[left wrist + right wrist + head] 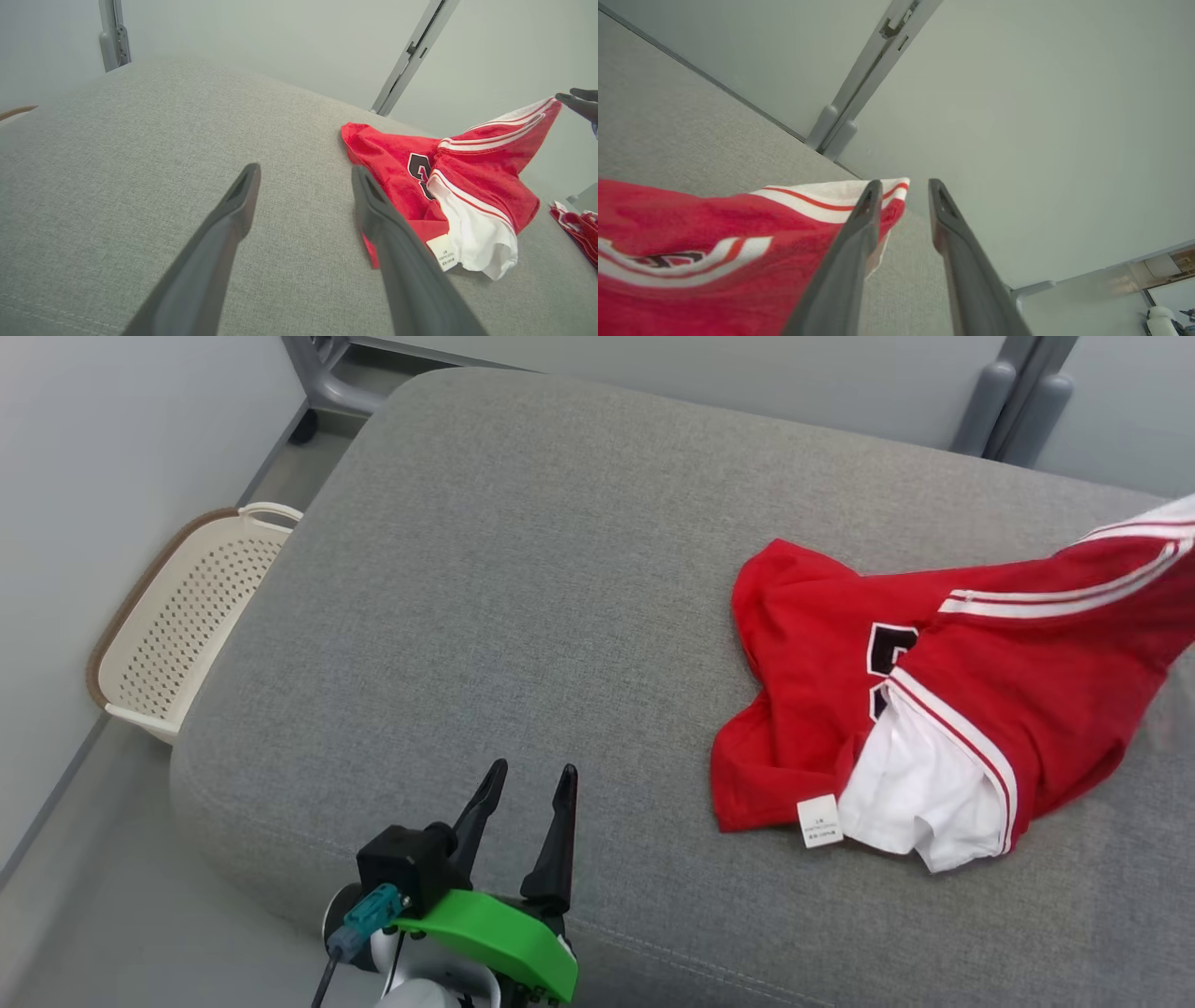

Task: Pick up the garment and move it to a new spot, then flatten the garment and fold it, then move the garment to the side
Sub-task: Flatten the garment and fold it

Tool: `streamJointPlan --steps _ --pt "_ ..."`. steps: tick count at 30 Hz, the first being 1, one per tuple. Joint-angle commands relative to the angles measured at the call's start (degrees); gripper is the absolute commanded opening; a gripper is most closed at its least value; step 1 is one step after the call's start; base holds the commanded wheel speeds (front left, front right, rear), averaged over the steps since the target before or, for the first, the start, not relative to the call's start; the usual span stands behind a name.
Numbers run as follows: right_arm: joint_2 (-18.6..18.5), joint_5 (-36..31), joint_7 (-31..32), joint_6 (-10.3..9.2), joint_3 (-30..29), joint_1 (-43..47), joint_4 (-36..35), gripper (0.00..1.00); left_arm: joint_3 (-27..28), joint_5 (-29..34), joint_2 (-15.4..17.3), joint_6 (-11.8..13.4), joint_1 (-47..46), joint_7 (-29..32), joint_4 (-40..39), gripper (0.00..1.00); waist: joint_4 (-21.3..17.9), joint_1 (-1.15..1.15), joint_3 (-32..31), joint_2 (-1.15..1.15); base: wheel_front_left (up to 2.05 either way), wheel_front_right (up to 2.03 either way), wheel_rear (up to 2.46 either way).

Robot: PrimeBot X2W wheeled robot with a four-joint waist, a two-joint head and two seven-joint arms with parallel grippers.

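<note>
Well, nearest the robot its left gripper (534, 770) hangs over the near edge of the grey cushion (560, 569), its two dark fingers spread wide open above bare fabric. Off to the right and a little farther in, the red garment (1027, 691) lies crumpled on the cushion, well apart from that gripper. Its near edge shows a white lining (924, 793) turned outward, with a small care label (820, 821) lying just beside it. Farther back, a black numeral (887, 658) is half buried in a fold. The garment's right corner, edged with white stripes (1008, 609), rises off the cushion toward the right gripper (906, 184). There the fingers stand slightly parted. The striped tip rests against one finger while the other is clear of the cloth, so the grip looks loosened, not clenched. Down on the left, a cream perforated basket (177, 625) sits between the cushion's side and the wall. At the far side, grey metal posts (1022, 392) stand against the pale wall.
</note>
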Motion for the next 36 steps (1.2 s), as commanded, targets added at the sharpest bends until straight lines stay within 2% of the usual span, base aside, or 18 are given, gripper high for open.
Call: streamJointPlan --steps 1,9,15,18,19,20,28,36 --pt "-0.26 -0.43 -0.14 -0.11 -0.9 1.21 1.05 1.0 0.07 0.4 -0.24 -0.15 -1.16 -0.01 -0.03 1.0 -2.18 0.0 1.6 0.0 0.0 0.0 0.0" --pt "-0.71 -1.5 -2.58 -0.11 -3.08 2.77 0.92 1.0 0.32 0.05 0.24 -0.08 -1.0 0.13 0.7 1.0 -9.24 0.0 0.93 0.0 0.0 0.0 0.0" --pt "3.97 2.54 -5.86 -0.12 -1.78 4.44 -0.86 1.0 0.38 -1.22 0.26 -1.11 -1.1 0.91 3.32 1.0 -16.59 0.0 -1.06 0.0 0.0 0.0 0.0" --pt "7.08 5.73 -7.28 -0.11 1.87 5.98 -1.99 1.0 -0.79 0.52 1.23 -1.48 -3.33 2.14 6.38 1.0 -20.67 0.0 -1.8 0.0 0.0 0.0 0.0" --pt "8.61 8.43 -8.24 -0.11 4.25 7.3 -3.4 1.0 -0.61 -0.3 0.51 -1.72 -4.2 2.68 8.89 1.0 -23.39 0.0 -2.02 0.0 0.0 0.0 0.0" --pt "8.61 8.43 -8.24 -0.11 4.25 7.3 -3.4 1.0 -0.61 -0.3 0.51 -1.72 -4.2 2.68 8.89 1.0 -23.39 0.0 -2.02 0.0 0.0 0.0 0.0" --pt "11.82 18.78 -8.59 -0.11 12.56 14.54 -13.85 1.0 1.8 -2.96 -1.34 -4.33 -8.87 2.75 20.47 1.0 -32.32 0.0 -0.95 0.0 0.0 0.0 0.0" --pt "10.88 23.21 -5.67 -0.11 12.41 22.9 -26.21 1.0 0.59 -3.46 -2.62 -6.28 -7.56 1.68 25.67 1.0 -34.47 0.0 0.23 0.0 0.0 0.0 0.0"
